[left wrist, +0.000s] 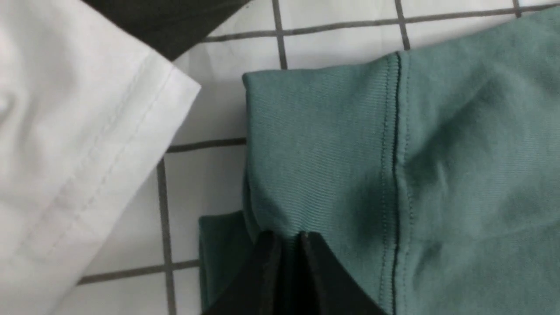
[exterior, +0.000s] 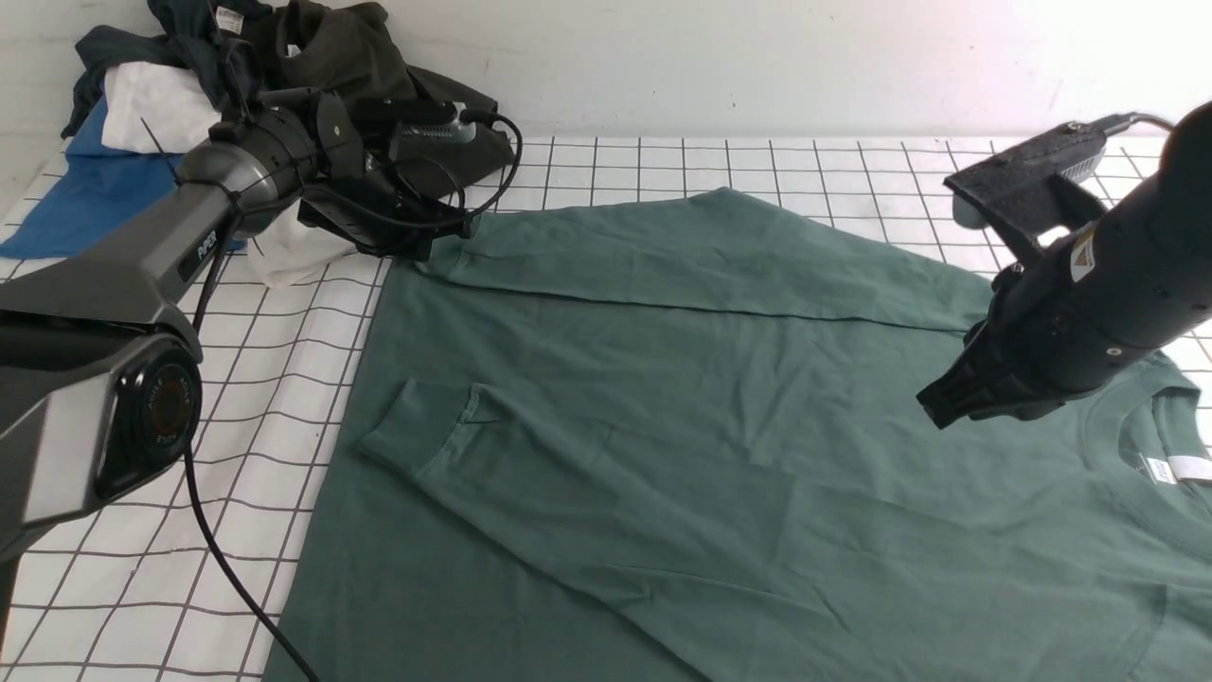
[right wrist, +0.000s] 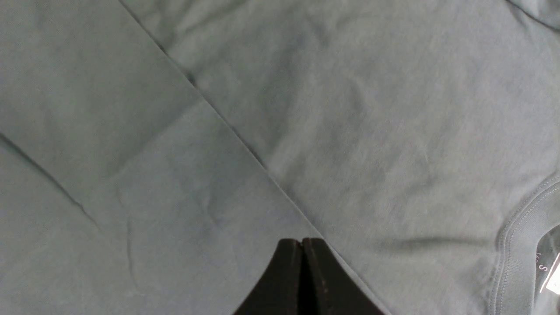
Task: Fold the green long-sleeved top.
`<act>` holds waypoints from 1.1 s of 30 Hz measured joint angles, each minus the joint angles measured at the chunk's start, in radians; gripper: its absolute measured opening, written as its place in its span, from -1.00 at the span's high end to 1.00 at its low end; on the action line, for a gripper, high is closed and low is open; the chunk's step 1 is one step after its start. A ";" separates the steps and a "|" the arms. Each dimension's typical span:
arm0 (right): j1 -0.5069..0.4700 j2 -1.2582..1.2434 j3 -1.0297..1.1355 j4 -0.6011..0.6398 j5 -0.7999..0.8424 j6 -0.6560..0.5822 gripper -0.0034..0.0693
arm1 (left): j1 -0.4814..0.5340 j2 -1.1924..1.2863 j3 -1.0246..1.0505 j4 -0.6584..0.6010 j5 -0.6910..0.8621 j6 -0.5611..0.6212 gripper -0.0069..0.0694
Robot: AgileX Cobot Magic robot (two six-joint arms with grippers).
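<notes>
The green long-sleeved top (exterior: 682,398) lies flat across the gridded table, with its neck and white label (exterior: 1174,469) at the right. One sleeve is folded over the body, its cuff (exterior: 417,431) at the left. The other sleeve lies along the far edge. My left gripper (exterior: 421,248) is shut on that sleeve's ribbed cuff (left wrist: 319,144), with cloth pinched between the fingertips (left wrist: 286,238). My right gripper (exterior: 935,412) is shut and empty. It hovers well above the top near the shoulder (right wrist: 302,241), beside the ribbed collar (right wrist: 520,236). The chest logo is hidden.
A pile of clothes sits at the back left: a dark olive garment (exterior: 350,47), a white one (exterior: 151,104) and a blue one (exterior: 85,199). The white garment's hem (left wrist: 65,131) lies close beside the held cuff. The white gridded table cover (exterior: 275,379) shows at the left.
</notes>
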 joint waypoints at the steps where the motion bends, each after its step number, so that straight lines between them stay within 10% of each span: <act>1: 0.000 0.000 0.000 0.000 0.000 0.000 0.95 | 0.000 -0.006 -0.005 0.000 0.006 0.000 0.77; 18: 0.000 -0.028 -0.001 -0.066 0.045 0.001 0.95 | -0.031 -0.320 -0.122 -0.074 0.455 0.105 0.78; 33: 0.000 -0.292 -0.001 0.023 0.181 0.002 0.95 | -0.031 -0.772 0.755 -0.030 0.362 0.126 0.78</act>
